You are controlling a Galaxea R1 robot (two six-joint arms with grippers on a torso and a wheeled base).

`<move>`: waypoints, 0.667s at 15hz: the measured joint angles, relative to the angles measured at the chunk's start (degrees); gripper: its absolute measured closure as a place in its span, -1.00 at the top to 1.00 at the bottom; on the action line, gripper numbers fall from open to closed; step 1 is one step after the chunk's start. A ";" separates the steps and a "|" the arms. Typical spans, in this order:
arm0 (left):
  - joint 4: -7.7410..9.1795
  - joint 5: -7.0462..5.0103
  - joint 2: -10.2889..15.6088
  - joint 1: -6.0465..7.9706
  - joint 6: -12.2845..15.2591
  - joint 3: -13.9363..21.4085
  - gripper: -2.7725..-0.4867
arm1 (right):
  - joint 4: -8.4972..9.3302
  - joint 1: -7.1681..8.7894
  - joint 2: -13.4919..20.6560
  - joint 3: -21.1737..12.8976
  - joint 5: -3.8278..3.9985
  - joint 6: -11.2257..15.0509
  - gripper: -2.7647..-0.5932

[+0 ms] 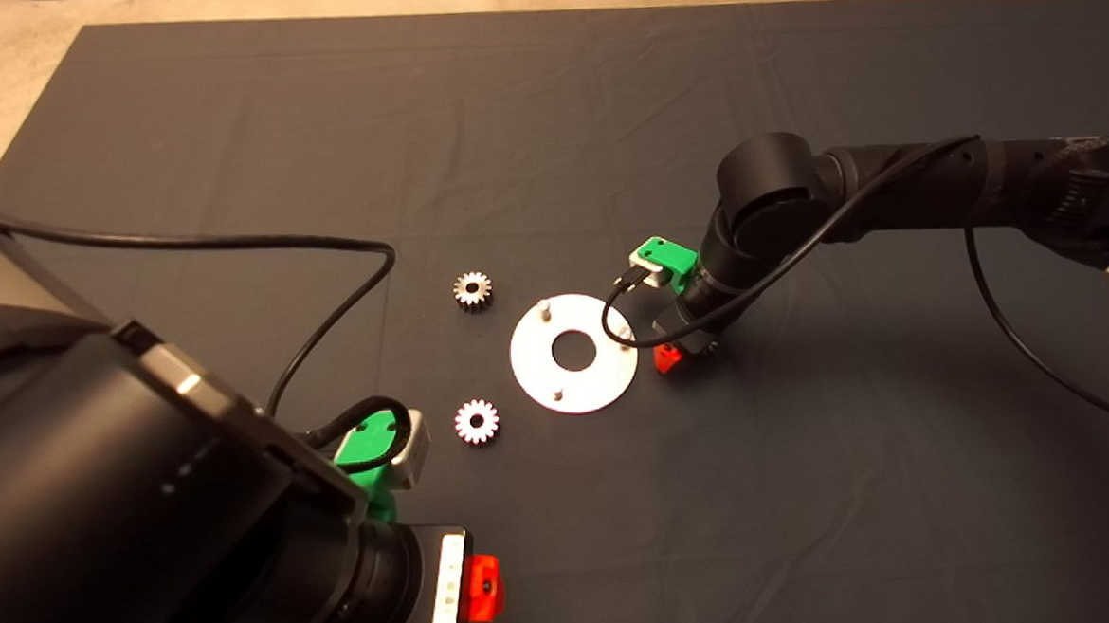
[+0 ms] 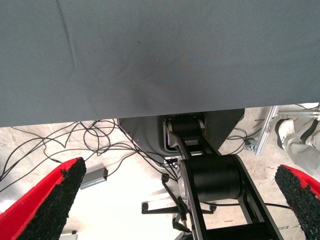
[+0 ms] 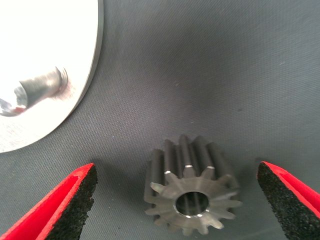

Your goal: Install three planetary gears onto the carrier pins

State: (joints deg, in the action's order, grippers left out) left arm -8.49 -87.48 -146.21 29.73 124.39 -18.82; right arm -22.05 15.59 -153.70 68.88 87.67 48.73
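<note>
Right gripper (image 3: 175, 200) low over the mat, straddling one gear, fingers spread.

Nearest, at lower left edge of head view: left gripper (image 1: 482, 589) parked, fingers (image 2: 47, 202) wide apart, nothing between them; wrist view there takes in the mat edge (image 2: 150, 65), floor cables and the robot base. Next out: near gear (image 1: 477, 421) flat on mat, bore axis vertical, just beside the disc (image 1: 573, 352). Disc flat, three carrier pins (image 1: 558, 395) upright, all bare. Right of disc: third gear (image 3: 192, 192) between the right gripper's released pads (image 3: 75, 205), touching neither, flat on mat, bore up, near the disc rim. Farthest: far gear (image 1: 473, 289), flat, apart from disc at its upper left.
</note>
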 joint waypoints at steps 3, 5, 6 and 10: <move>0.00 0.00 -0.01 0.00 0.00 0.00 0.99 | 0.00 -0.33 -0.11 0.44 0.02 0.02 0.53; 0.00 0.00 0.00 0.00 0.00 0.00 0.99 | 0.00 -0.33 -0.13 0.59 0.00 0.02 0.47; 0.00 0.00 0.00 0.00 0.00 0.00 0.99 | -0.02 -0.33 -0.13 0.69 0.00 0.02 0.38; 0.00 0.00 0.00 0.00 0.00 0.00 0.99 | 0.00 -0.31 -0.13 1.16 0.02 0.02 0.26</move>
State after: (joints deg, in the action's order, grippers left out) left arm -8.48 -87.48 -146.20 29.73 124.39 -18.82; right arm -22.05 15.29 -153.83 70.03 87.70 48.75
